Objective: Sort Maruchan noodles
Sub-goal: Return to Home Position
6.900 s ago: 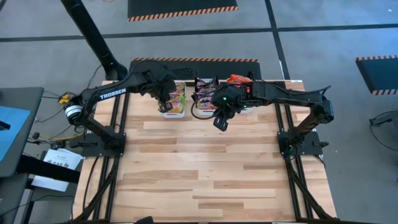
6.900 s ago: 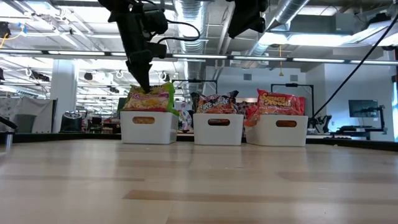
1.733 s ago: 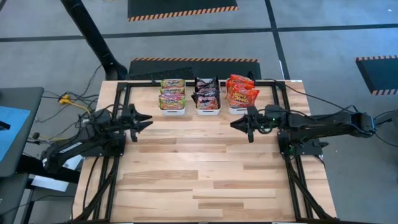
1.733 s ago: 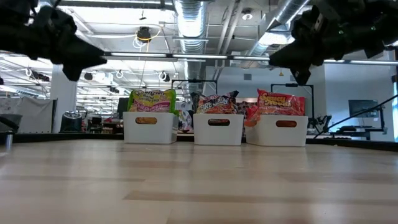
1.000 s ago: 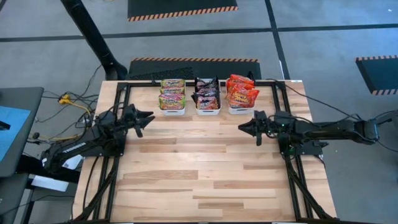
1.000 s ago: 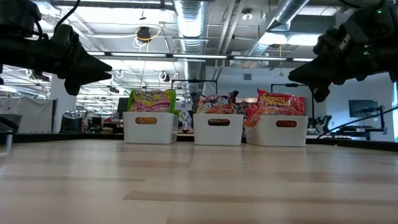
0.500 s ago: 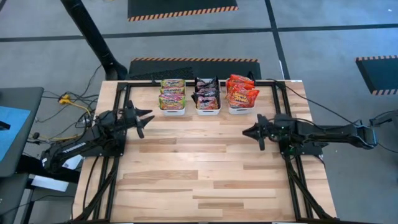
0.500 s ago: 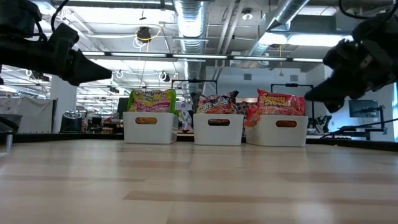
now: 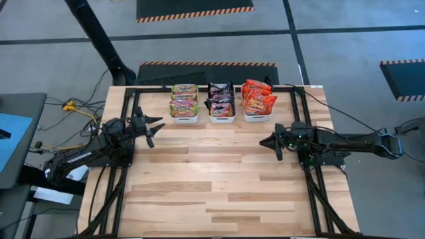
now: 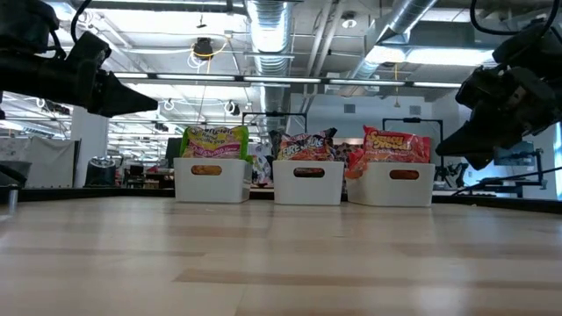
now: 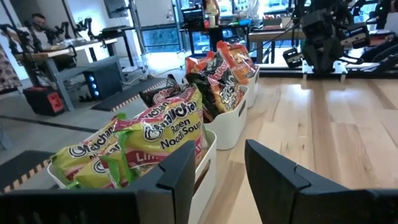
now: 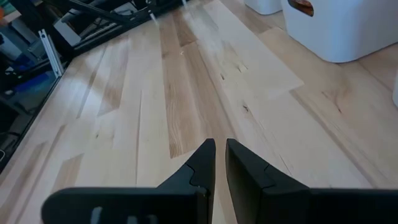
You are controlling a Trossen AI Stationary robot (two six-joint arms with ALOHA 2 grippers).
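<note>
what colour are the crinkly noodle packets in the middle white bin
Dark brown-black crinkly plastic packets, seen best in the high view.

Right hand (image 12: 221,144) over wooden table (image 12: 155,93)

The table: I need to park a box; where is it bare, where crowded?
Bare: the whole wood table from the three white bins to the near edge, between the left gripper and right gripper. Crowded: the far edge, where the bins stand close together, stuffed with noodle packets.
</note>
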